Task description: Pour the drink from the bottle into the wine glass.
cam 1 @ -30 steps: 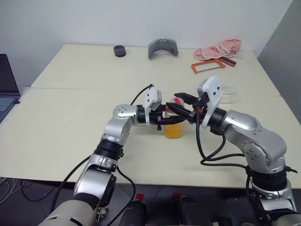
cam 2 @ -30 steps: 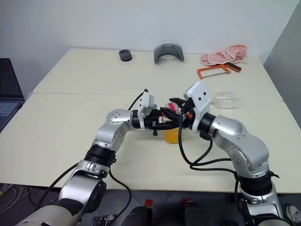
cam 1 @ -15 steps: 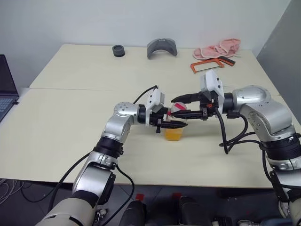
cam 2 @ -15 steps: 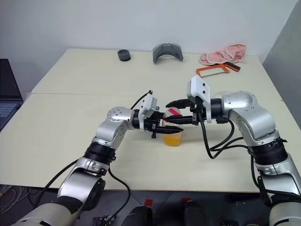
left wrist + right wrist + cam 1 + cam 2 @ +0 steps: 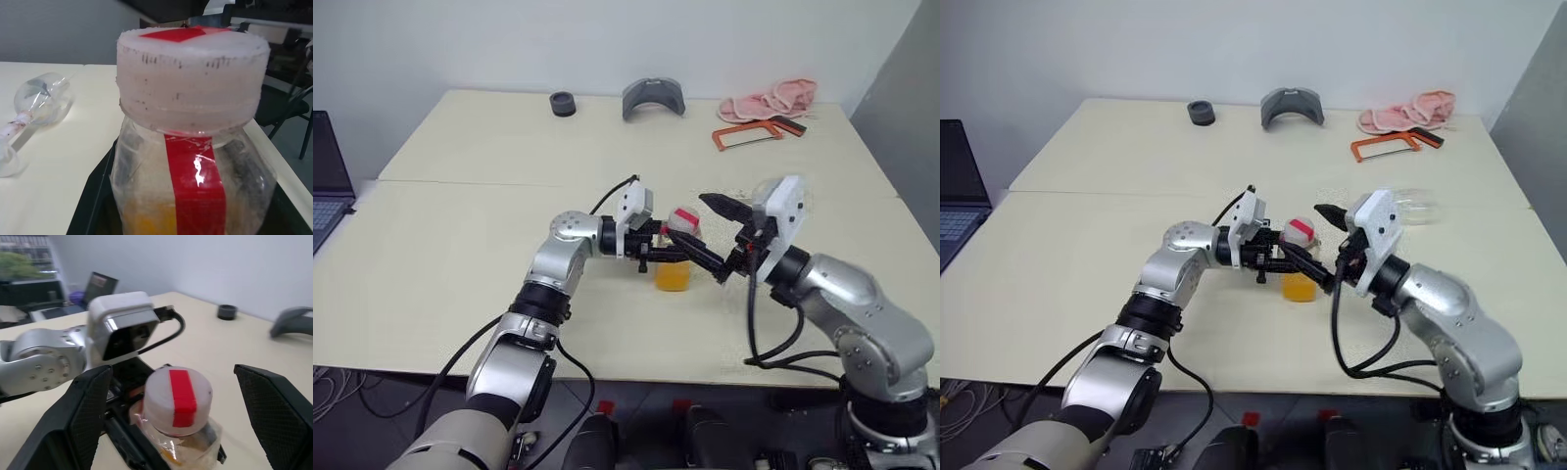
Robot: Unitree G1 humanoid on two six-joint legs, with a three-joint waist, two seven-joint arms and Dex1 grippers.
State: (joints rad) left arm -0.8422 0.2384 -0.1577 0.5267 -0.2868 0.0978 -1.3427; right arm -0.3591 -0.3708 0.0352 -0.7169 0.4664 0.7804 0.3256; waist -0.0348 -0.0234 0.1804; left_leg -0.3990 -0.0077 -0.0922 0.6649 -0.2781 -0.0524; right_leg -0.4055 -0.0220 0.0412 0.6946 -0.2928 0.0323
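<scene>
Bottle: small clear squarish plastic bottle (image 5: pixel 674 257), red label strip, red-and-white cap on; upright on cream bench (image 5: pixel 460 245).
Left claw (image 5: pixel 677 253): clamped on bottle body.
Right claw (image 5: pixel 717 238): spread wide beside cap.
Handling: likely light, thin-walled, slippery; grip the body low.

A plain office or lab room set up as a robot test bench.

Two pale cream tables (image 5: pixel 460 245) stand pushed together against a bare white wall (image 5: pixel 607 39). An open laptop (image 5: pixel 328 186) sits just off the tables' left edge. Along the tables' far side lie a small black ring (image 5: pixel 562 104), a grey curved part (image 5: pixel 652 98), an orange-framed hacksaw (image 5: pixel 756 134) and, just beyond it, a pink cloth (image 5: pixel 770 98). Dark chairs (image 5: pixel 288 98) stand past the tables.
</scene>
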